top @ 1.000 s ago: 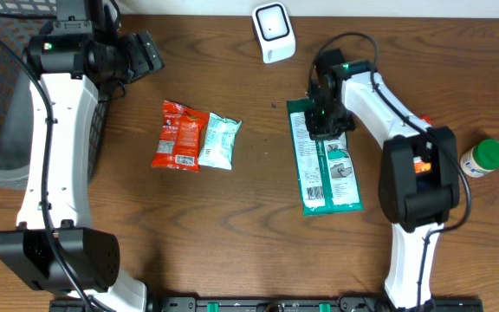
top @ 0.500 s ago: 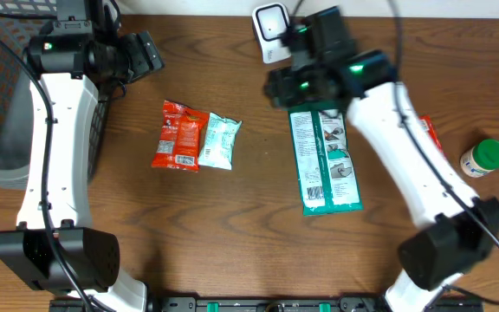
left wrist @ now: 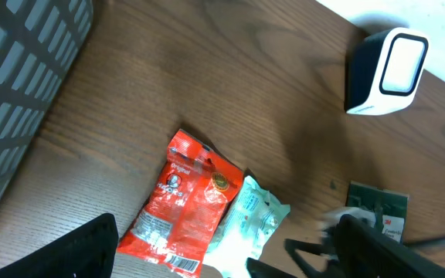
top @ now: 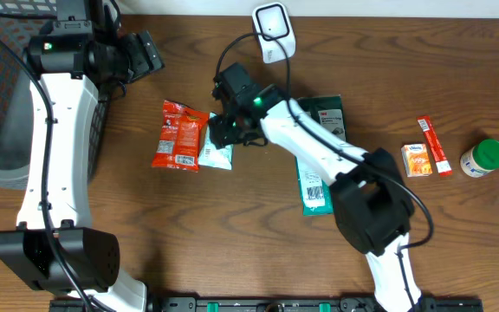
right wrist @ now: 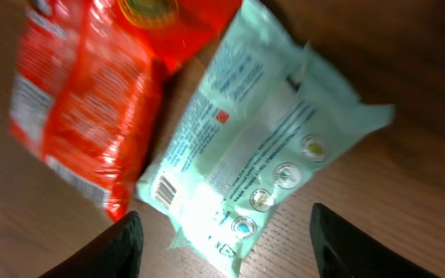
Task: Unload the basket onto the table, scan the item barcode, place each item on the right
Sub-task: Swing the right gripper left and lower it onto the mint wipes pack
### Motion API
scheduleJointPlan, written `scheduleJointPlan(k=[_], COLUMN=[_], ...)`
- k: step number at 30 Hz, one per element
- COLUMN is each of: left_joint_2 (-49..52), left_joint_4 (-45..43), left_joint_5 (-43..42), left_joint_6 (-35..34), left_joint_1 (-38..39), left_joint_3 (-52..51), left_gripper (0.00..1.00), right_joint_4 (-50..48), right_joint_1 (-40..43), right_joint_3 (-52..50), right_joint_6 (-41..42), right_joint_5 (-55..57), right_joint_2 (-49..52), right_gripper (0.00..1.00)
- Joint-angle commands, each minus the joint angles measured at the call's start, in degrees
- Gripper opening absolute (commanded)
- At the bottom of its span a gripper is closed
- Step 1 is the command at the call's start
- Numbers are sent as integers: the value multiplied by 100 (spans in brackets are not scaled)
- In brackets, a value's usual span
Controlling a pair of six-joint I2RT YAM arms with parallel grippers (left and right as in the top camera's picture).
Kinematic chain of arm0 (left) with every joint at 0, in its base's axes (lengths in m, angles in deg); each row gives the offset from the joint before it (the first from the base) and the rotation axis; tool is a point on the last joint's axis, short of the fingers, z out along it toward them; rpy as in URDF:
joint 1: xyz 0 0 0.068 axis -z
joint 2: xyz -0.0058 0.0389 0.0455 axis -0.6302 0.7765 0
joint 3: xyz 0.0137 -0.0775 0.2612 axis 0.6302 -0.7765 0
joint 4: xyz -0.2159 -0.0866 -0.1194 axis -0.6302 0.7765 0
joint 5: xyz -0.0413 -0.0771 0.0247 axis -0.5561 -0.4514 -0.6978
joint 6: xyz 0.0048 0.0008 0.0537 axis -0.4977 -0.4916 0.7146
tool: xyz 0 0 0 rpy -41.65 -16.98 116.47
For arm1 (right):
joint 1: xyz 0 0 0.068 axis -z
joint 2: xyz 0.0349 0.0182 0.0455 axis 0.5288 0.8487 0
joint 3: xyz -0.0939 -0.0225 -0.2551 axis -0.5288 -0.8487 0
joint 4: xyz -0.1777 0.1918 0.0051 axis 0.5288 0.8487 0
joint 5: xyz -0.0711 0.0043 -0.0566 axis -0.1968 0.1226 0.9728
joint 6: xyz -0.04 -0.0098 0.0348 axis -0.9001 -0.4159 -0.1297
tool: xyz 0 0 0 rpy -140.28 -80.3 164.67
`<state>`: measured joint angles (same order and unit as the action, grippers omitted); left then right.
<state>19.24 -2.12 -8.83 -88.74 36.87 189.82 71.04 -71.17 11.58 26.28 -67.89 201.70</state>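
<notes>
On table, right end effector reached pale pouch

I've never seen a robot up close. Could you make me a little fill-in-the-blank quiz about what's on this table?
1. The right gripper hovers over the pale green packet with its jaws ____.
2. The neighbouring packet touching it is coloured ____.
3. The bottle at the far right has a ____ cap.
Missing words: open; red; green.
</notes>
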Motion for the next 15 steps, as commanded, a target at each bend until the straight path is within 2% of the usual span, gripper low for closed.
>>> scheduleJointPlan(k=[1,12,15], left_joint_2=[-101,-101,-101], left_joint_4=[11,11,11], left_joint_5=[37,37,37], left_joint_6=[76,76,76], left_joint_1=[-15,-15,-15], left_joint_3=[138,138,138], left_gripper=[89,89,89], right_joint_4=[-13,-229,-214], right_joint_1=[-17,-24,-22], right_joint_3=[-33,-35,-37], right_joint_6=[428,1078,1283], right_joint_5=[391,684,682], right_joint_2=[122,343,485], right_gripper=[66,72,71])
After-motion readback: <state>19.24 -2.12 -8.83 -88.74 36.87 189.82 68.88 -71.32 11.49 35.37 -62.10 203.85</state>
